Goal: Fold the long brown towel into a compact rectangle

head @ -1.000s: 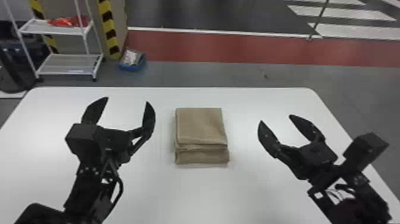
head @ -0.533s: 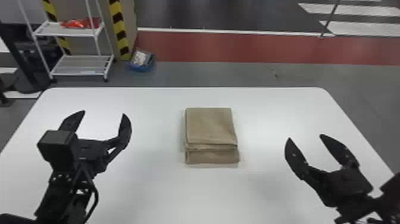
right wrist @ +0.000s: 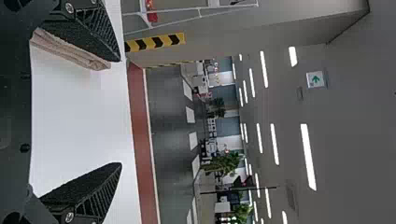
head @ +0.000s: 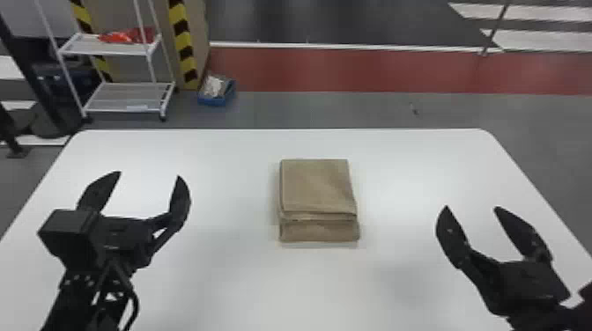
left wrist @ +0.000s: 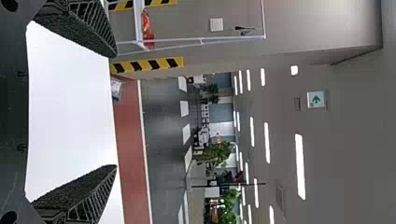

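1. Fingers of the left gripper (head: pixel 149 174) stand wide apart with nothing between them, over the left part of the white table (head: pixel 317 286).
2. The right gripper (head: pixel 472 207) hangs over the table's right part, also spread and empty.
3. In the head view, the left arm runs off the bottom edge, and the right arm is cut off at the right edge.
4. In the right wrist view, one finger covers part of the brown towel (head: pixel 317 187), seen edge-on as a thin stack. Its inner layers are hidden, so the number of folds cannot be told.
5. The towel lies between the two grippers, touching neither: to the right of the left one, to the left of the right one. It is a compact, flat rectangle near the table's middle, with a strip of the lower layer showing along its near side.
6. Beyond the table stand a white wire shelf rack (head: pixel 83 46) holding a red item (head: pixel 127 36), too blurred to identify, and a blue bin (head: pixel 213 102) whose contents are unclear.
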You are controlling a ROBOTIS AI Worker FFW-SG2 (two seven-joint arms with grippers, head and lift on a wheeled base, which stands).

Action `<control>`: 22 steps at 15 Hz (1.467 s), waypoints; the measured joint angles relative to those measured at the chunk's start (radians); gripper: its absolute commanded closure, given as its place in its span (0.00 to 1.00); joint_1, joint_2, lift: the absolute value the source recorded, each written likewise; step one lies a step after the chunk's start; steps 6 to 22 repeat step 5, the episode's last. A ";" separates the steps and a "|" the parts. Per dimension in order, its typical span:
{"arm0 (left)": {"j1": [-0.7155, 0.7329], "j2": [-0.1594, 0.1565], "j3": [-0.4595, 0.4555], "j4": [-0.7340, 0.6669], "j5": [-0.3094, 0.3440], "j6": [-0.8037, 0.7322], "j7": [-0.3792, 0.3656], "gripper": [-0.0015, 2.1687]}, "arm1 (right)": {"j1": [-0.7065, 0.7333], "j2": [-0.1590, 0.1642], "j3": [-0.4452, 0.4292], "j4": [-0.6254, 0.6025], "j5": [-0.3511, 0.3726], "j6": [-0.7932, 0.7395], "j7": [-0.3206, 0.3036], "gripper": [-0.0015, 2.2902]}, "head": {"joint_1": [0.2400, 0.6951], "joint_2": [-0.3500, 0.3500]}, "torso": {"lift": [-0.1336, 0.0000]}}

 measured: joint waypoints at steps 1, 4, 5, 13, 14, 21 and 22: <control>0.002 0.002 0.001 -0.002 0.003 -0.002 0.000 0.02 | 0.002 0.001 0.004 -0.002 0.002 -0.004 -0.014 0.05 | 1.00 0.44 | 0.04; 0.008 0.004 0.002 -0.008 0.006 -0.005 0.002 0.02 | 0.006 0.002 0.007 -0.010 0.002 -0.010 -0.029 0.05 | 1.00 0.43 | 0.04; 0.009 0.004 0.002 -0.010 0.006 -0.005 0.004 0.02 | 0.008 0.001 0.007 -0.012 0.003 -0.010 -0.038 0.05 | 1.00 0.43 | 0.04; 0.009 0.004 0.002 -0.010 0.006 -0.005 0.004 0.02 | 0.008 0.001 0.007 -0.012 0.003 -0.010 -0.038 0.05 | 1.00 0.43 | 0.04; 0.009 0.004 0.002 -0.010 0.006 -0.005 0.004 0.02 | 0.008 0.001 0.007 -0.012 0.003 -0.010 -0.038 0.05 | 1.00 0.43 | 0.04; 0.009 0.004 0.002 -0.010 0.006 -0.005 0.004 0.02 | 0.008 0.001 0.007 -0.012 0.003 -0.010 -0.038 0.05 | 1.00 0.43 | 0.04; 0.009 0.004 0.002 -0.010 0.006 -0.005 0.004 0.02 | 0.008 0.001 0.007 -0.012 0.003 -0.010 -0.038 0.05 | 1.00 0.43 | 0.04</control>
